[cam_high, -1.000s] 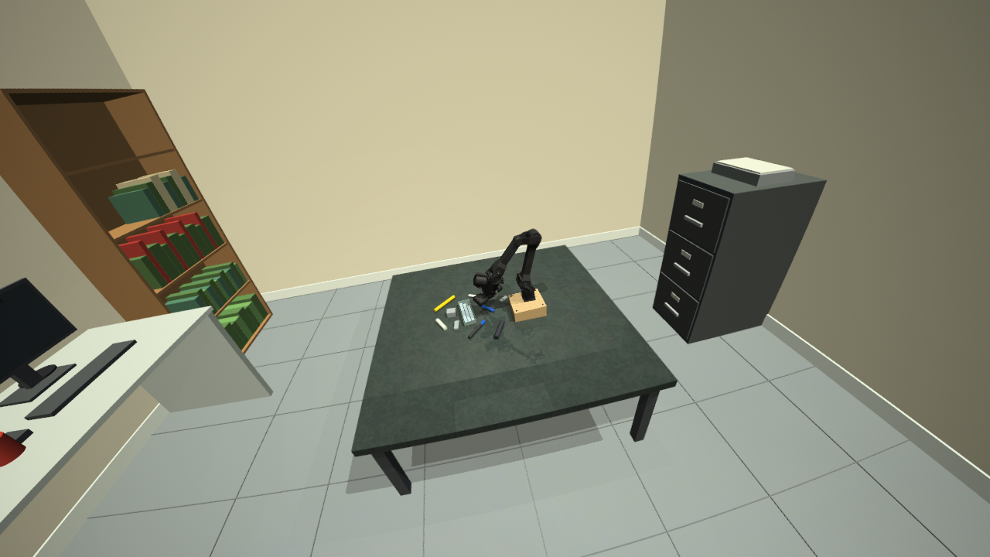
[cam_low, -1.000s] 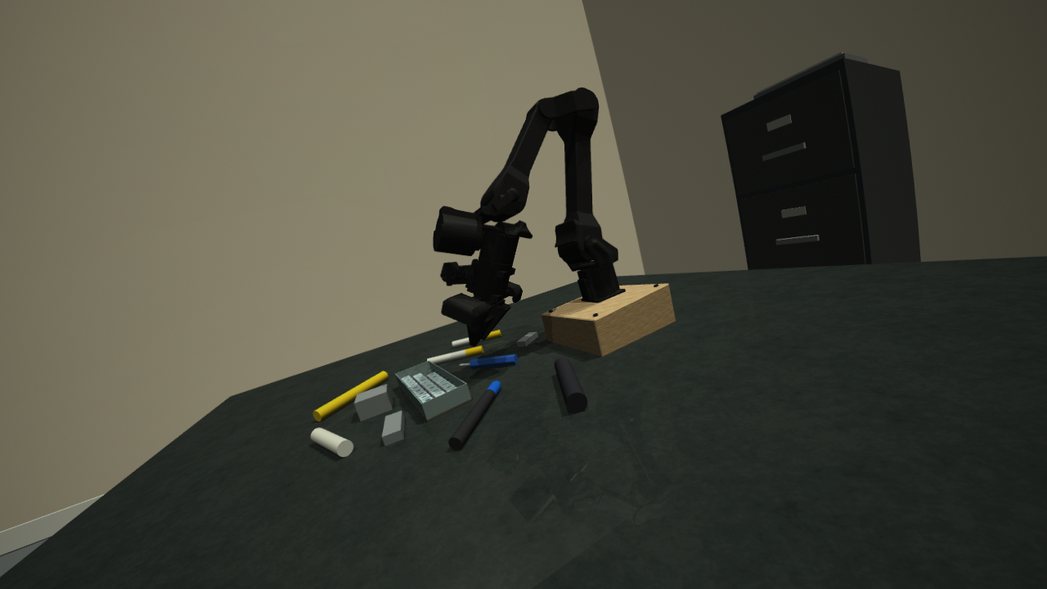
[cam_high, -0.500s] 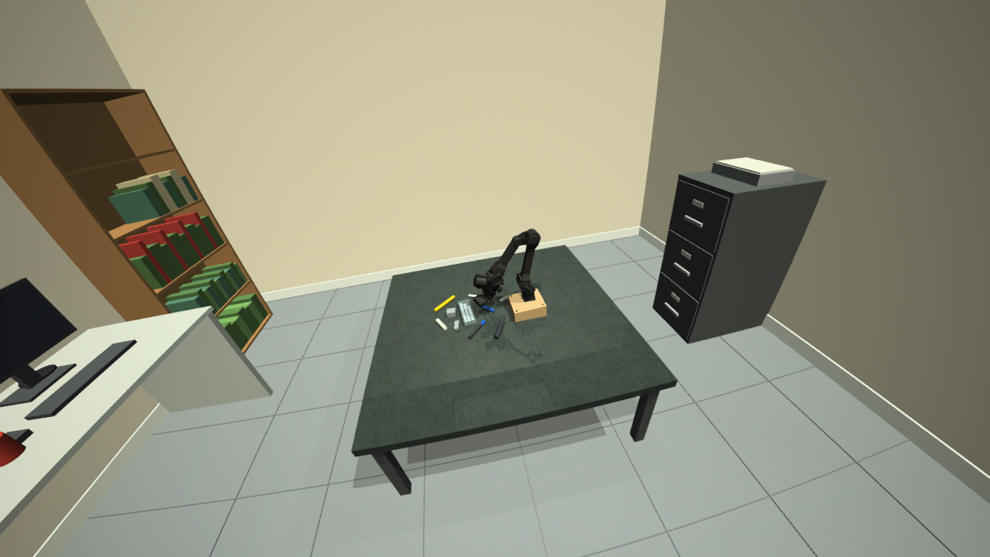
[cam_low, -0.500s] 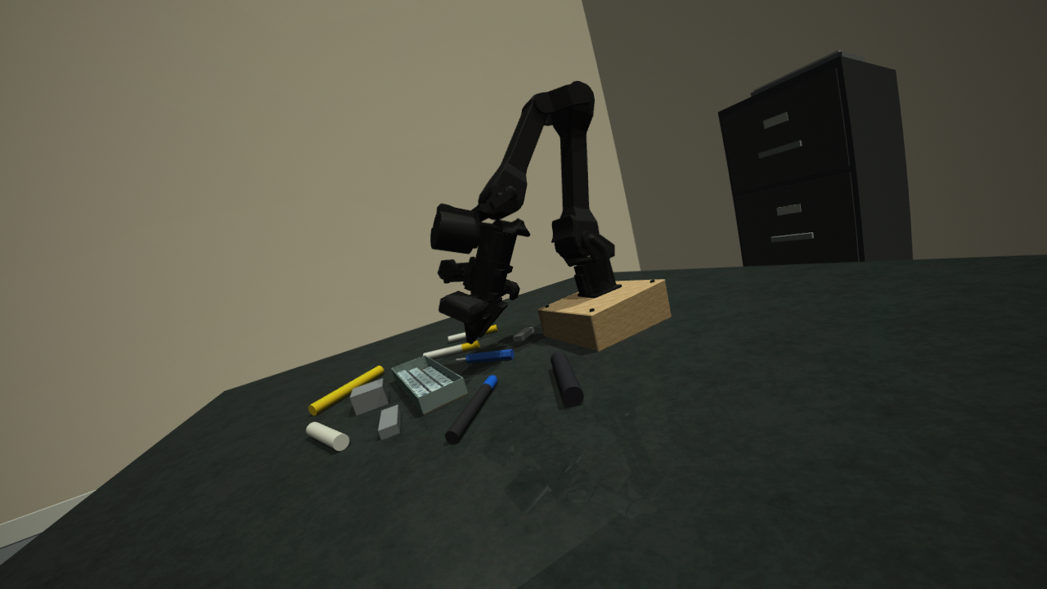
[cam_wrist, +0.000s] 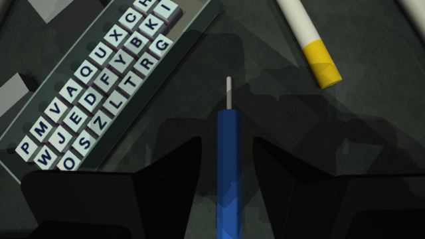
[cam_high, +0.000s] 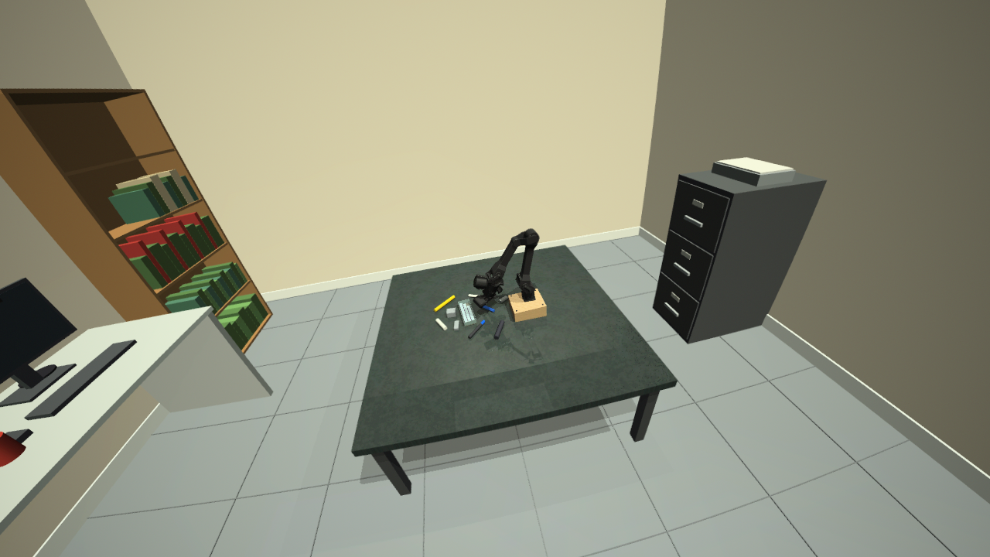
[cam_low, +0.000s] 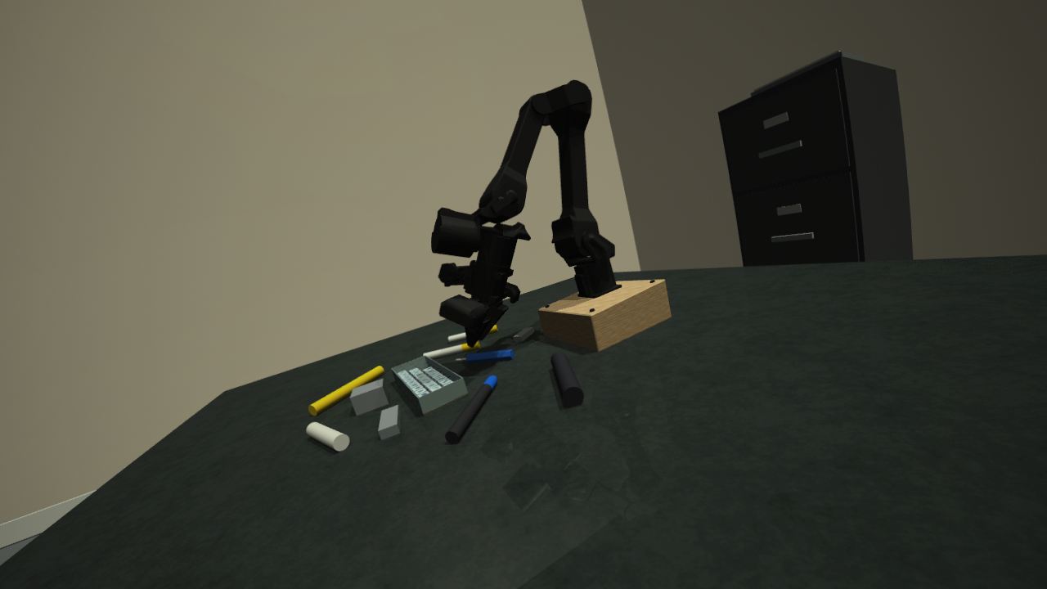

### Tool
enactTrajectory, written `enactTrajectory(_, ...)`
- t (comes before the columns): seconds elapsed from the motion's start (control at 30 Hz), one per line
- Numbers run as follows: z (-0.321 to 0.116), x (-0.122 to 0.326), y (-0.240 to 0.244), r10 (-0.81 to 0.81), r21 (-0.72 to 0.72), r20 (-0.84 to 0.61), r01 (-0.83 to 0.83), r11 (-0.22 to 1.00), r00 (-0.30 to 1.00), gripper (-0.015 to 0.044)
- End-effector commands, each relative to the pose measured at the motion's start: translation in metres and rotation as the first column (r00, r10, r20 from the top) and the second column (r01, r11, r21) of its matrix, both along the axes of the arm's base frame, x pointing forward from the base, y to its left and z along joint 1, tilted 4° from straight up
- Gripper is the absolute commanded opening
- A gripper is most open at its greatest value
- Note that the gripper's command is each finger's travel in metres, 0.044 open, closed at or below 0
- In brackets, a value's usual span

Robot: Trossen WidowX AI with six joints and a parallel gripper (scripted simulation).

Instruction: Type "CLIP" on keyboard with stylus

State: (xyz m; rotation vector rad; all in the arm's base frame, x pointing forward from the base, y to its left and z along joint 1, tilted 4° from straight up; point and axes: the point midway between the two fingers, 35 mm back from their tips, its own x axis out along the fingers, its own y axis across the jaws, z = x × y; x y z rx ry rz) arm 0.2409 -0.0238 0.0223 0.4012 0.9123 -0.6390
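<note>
Exterior view, left to right on tabletop [cam_high: 512,387] [cam_low: 732,439] [cam_wrist: 206,76]: white cylinder [cam_high: 441,324] [cam_low: 328,436], lying flat; yellow rod [cam_high: 444,303] [cam_low: 346,390]; larger grey block [cam_high: 450,312] [cam_low: 368,396] [cam_wrist: 50,10] near smaller grey block [cam_high: 455,325] [cam_low: 389,421] [cam_wrist: 13,94]. Next, shallow-walled keyboard [cam_high: 466,312] [cam_low: 445,404] [cam_wrist: 114,133], with lettered keys in slanting rows in wrist view; C and I near upper end, L and P farther down. Beyond it, white-and-yellow marker [cam_low: 451,351] [cam_wrist: 312,43]. Then black pen with blue end [cam_high: 476,329] [cam_low: 472,410]. Above tabletop, pincer [cam_high: 482,302] [cam_low: 475,338] [cam_wrist: 227,143]: fingers apart, pointing down, clamped on nothing. Blue stylus [cam_high: 488,309] [cam_low: 490,356] [cam_wrist: 229,166] lying flat just beside keyboard; in wrist view, between fingers with gaps both sides, pale tip bare. Farther right, thick black cylinder [cam_high: 499,329] [cam_low: 567,379], then wooden block [cam_high: 528,309] [cam_low: 631,316] under arm.
</note>
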Motion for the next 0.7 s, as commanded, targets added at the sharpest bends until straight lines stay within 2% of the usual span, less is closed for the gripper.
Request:
enactTrajectory(0.0, -0.0052, -0.0018, -0.0008, 0.001, -0.006, -0.013, -0.001, 1.0, 1.0, 0.015)
enactTrajectory(0.67, -0.0119, -0.0015, -0.0009, 0.001, -0.006, -0.013, -0.001, 1.0, 1.0, 0.015)
